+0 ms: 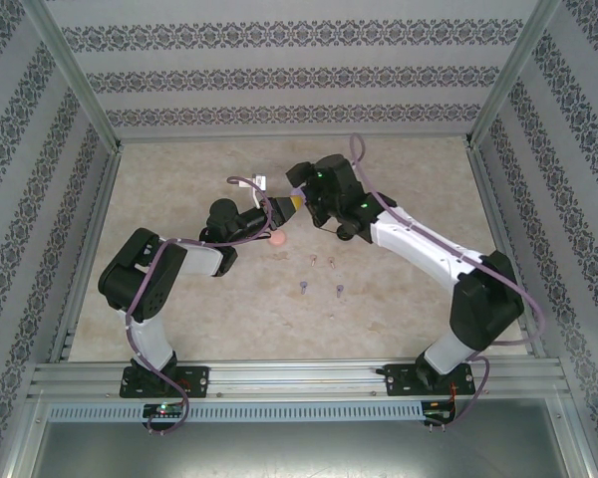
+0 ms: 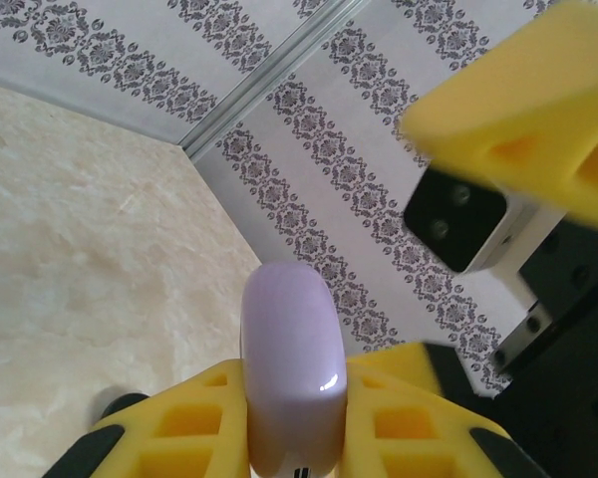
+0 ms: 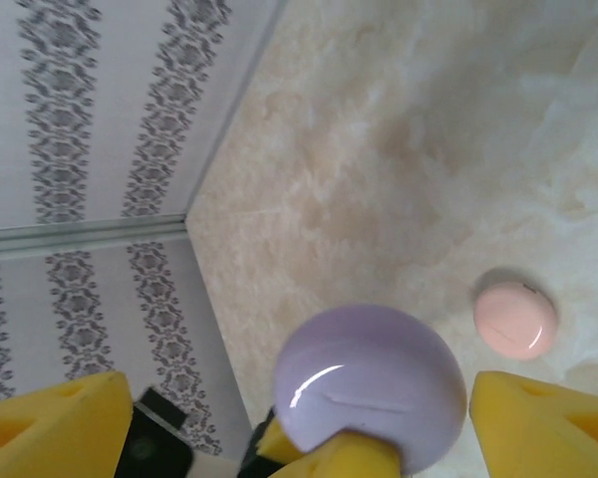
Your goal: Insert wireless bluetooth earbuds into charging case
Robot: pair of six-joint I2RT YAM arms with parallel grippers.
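A: State of left tool?
B: Clamped on lilac case, aloft beyond pink case; right tool spread wide either side
A: And earbuds?
B: Loose on bench, right of pink case

Patterned walls and metal rails enclose a beige table.
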